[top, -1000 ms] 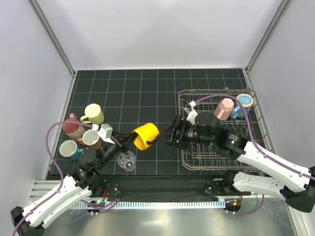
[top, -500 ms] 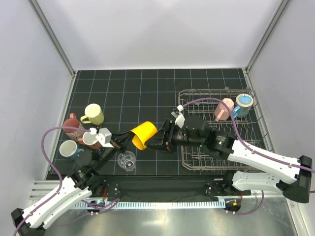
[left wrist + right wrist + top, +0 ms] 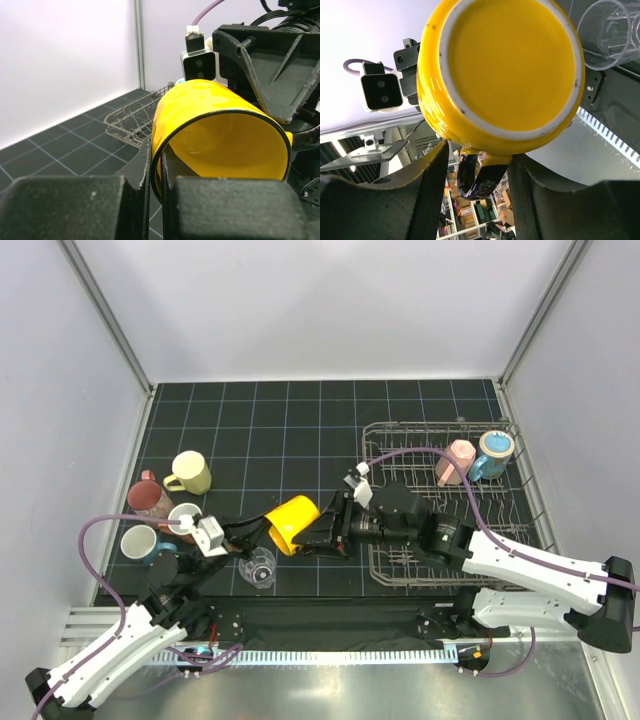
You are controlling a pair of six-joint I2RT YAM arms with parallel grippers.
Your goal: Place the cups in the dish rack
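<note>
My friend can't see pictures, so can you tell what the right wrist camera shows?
The round bottom of an orange-yellow ceramic mug fills most of the view, its handle pointing down between the right arm's two black jaws. A clear glass tumbler peeks in at the top right, and the other arm's boxy black camera shows at the left.

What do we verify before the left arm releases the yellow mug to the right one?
1. Left gripper shut on the rim of the orange-yellow handled mug: ok.
2. Right gripper straddles the mug's handle: ok.
3. Right jaws tight on the handle: not ok, gaps show.
4. Mug held off the table: ok.
5. Grey wire dish rack has bare tines near the arms: ok.
</note>
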